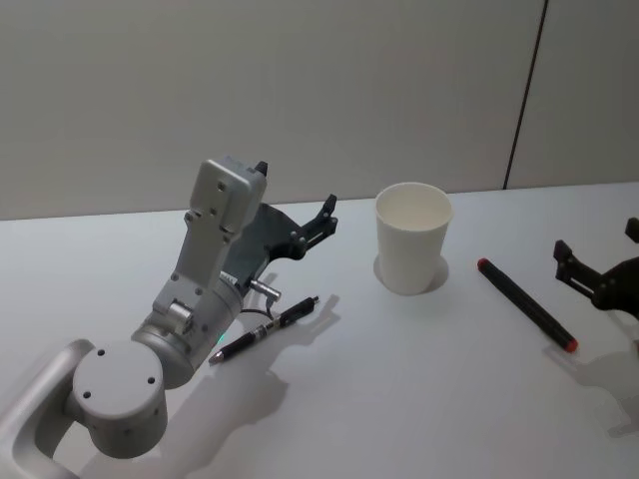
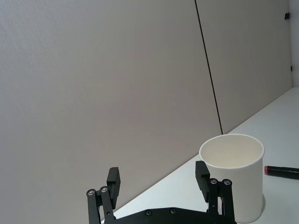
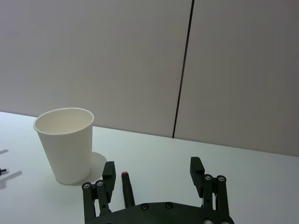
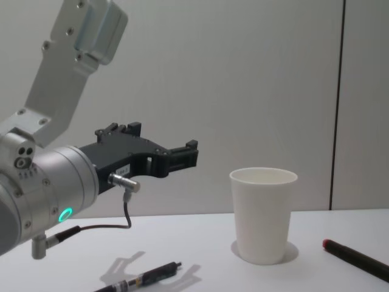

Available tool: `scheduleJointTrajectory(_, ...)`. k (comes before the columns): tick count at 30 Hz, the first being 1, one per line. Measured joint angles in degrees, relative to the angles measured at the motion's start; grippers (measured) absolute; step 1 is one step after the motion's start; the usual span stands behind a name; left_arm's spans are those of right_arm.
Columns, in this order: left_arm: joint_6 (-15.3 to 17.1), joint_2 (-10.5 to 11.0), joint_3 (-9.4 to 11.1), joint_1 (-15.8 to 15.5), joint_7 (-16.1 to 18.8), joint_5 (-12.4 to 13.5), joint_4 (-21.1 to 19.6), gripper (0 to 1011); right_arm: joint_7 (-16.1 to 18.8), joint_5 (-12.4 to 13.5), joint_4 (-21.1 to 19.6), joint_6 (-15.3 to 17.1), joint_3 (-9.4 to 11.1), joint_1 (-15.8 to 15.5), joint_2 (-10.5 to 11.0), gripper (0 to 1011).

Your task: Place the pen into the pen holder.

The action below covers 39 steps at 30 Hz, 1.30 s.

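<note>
The cup (image 1: pixel 412 239) stands upright on the white table (image 1: pixel 399 399), mouth up. What I can see of its inside is bare white wall, with no pen in it.

Two pens lie flat on the table, both outside the cup. The black pen (image 1: pixel 266 328) lies to the cup's left, apart from it, under the left arm. The red-ended pen (image 1: pixel 526 304) lies to the cup's right, with its nearer red end close to the cup's base but not touching it. I cannot tell which of the two the task means.

The left gripper (image 2: pixel 158 173) hangs in the air left of the cup, above the black pen and pointing toward the cup and the wall (image 1: pixel 300 90). Its fingers are spread wide and hold nothing.

The right gripper (image 3: pixel 153 167) hangs in the air at the far right, just beside the red-ended pen. Its fingers are also spread wide with nothing between them.
</note>
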Motion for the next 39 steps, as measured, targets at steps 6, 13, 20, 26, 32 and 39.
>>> scheduleJointTrajectory(6, 0.0, 0.0, 0.0, 0.0, 0.0, 0.0, 0.0, 1001, -0.4, 1.1, -1.2, 3.6, 0.7, -0.2, 0.6, 1002)
scheduleJointTrajectory(13, 0.0, 0.0, 0.0, 0.0, 0.0, 0.0, 0.0, 1001, -1.1, 2.2, -1.9, 8.8, 1.2, 1.0, 0.7, 1001)
scheduleJointTrajectory(20, 0.0, 0.0, 0.0, 0.0, 0.0, 0.0, 0.0, 1001, -1.7, 2.6, -1.8, 14.6, 1.3, 2.9, 0.4, 1002)
scheduleJointTrajectory(26, 0.0, 0.0, 0.0, 0.0, 0.0, 0.0, 0.0, 1001, -1.7, 2.2, -0.8, 19.4, 0.9, 5.1, -0.3, 1002)
scheduleJointTrajectory(32, 0.0, 0.0, 0.0, 0.0, 0.0, 0.0, 0.0, 1001, -1.2, 1.2, 0.7, 23.1, 0.3, 7.2, -1.0, 1001)
scheduleJointTrajectory(39, 0.0, 0.0, 0.0, 0.0, 0.0, 0.0, 0.0, 1001, 0.5, -1.1, 3.3, 26.9, -1.0, 10.2, -2.5, 1002)
